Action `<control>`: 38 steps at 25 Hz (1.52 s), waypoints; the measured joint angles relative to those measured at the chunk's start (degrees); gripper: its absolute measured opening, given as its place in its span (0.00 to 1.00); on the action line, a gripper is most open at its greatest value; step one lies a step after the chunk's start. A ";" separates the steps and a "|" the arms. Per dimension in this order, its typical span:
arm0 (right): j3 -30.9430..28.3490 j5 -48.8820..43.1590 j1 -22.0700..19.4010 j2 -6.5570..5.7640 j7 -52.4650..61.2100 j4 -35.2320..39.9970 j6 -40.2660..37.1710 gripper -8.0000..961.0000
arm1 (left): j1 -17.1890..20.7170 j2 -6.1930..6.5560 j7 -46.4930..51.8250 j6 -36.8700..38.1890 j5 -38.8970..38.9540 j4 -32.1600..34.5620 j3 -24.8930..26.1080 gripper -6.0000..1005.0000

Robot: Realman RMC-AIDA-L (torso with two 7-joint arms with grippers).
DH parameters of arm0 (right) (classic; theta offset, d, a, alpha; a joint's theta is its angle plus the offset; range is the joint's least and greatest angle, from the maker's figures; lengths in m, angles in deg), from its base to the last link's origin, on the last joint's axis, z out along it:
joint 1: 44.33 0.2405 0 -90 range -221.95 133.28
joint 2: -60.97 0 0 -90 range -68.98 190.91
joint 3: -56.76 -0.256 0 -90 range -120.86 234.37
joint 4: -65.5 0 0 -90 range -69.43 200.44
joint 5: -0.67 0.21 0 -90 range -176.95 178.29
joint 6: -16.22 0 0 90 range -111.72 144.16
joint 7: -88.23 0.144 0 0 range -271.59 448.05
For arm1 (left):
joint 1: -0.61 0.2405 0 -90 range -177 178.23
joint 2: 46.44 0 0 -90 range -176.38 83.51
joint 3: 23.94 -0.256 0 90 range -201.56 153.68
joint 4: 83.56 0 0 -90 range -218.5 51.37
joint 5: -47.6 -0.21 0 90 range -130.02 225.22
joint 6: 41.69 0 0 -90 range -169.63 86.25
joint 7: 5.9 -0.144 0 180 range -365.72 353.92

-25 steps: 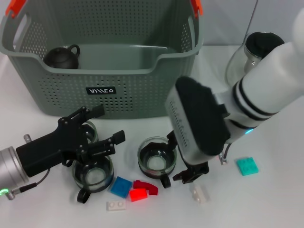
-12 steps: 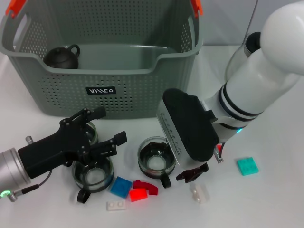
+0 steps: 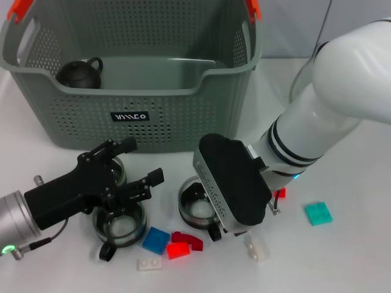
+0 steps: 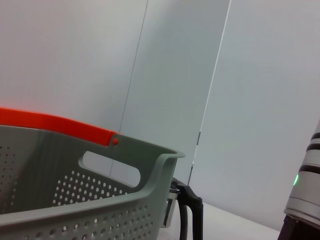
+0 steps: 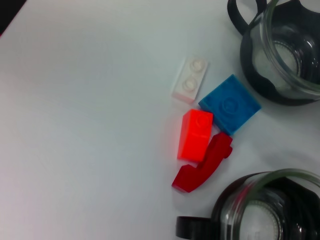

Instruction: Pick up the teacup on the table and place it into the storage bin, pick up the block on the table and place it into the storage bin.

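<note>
Lab-style test setup: bare white table (image 3: 354, 262), plain pale wall panels (image 4: 250, 100), toy blocks (image 5: 200, 140) as props.

Grey-green perforated storage bin (image 3: 183, 116) with orange-red clips (image 3: 18, 7); blue (image 3: 156, 239), red (image 3: 178, 250), teal (image 3: 318, 213) blocks.

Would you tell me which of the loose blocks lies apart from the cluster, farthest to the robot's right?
The teal block, alone on the table beyond the right arm; the blue block, red and white ones sit clustered by the cups.
</note>
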 joint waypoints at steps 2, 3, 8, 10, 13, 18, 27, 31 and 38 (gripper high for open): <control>0.19 0.03 0.00 0.03 0.22 -0.12 0.41 0.62 | 0.03 -0.05 0.00 0.00 0.03 0.00 0.00 0.94; 0.26 0.05 -0.03 0.04 0.38 -0.12 0.61 0.61 | 0.05 -0.07 0.00 0.00 0.05 0.00 0.00 0.94; 0.40 0.06 -0.37 0.01 0.26 0.22 0.52 0.55 | 0.09 -0.06 0.00 0.00 0.09 0.02 0.00 0.94; 0.48 0.07 -0.39 0.00 0.19 0.13 0.38 0.49 | 0.09 -0.05 0.00 0.00 0.09 0.02 0.00 0.94; 0.55 0.07 -0.28 -0.01 0.38 -0.19 0.30 0.39 | 0.09 -0.04 0.00 0.00 0.09 0.02 0.00 0.94; 0.44 0.06 -0.40 -0.16 0.68 0.19 0.14 0.19 | 0.09 -0.04 0.00 0.01 0.09 0.02 0.00 0.94; -4.52 -0.50 -2.55 -0.67 2.19 5.69 -4.81 0.07 | 0.19 -0.01 0.00 0.15 -0.18 0.14 0.16 0.94; -12.05 -1.34 -5.96 -0.81 3.66 12.97 -12.93 0.08 | 0.94 0.11 0.00 0.56 -0.41 0.51 1.70 0.94; -31.32 1.98 -9.88 -0.79 6.89 28.70 -33.33 0.08 | 2.35 0.23 -0.26 1.50 -0.45 1.40 3.98 0.94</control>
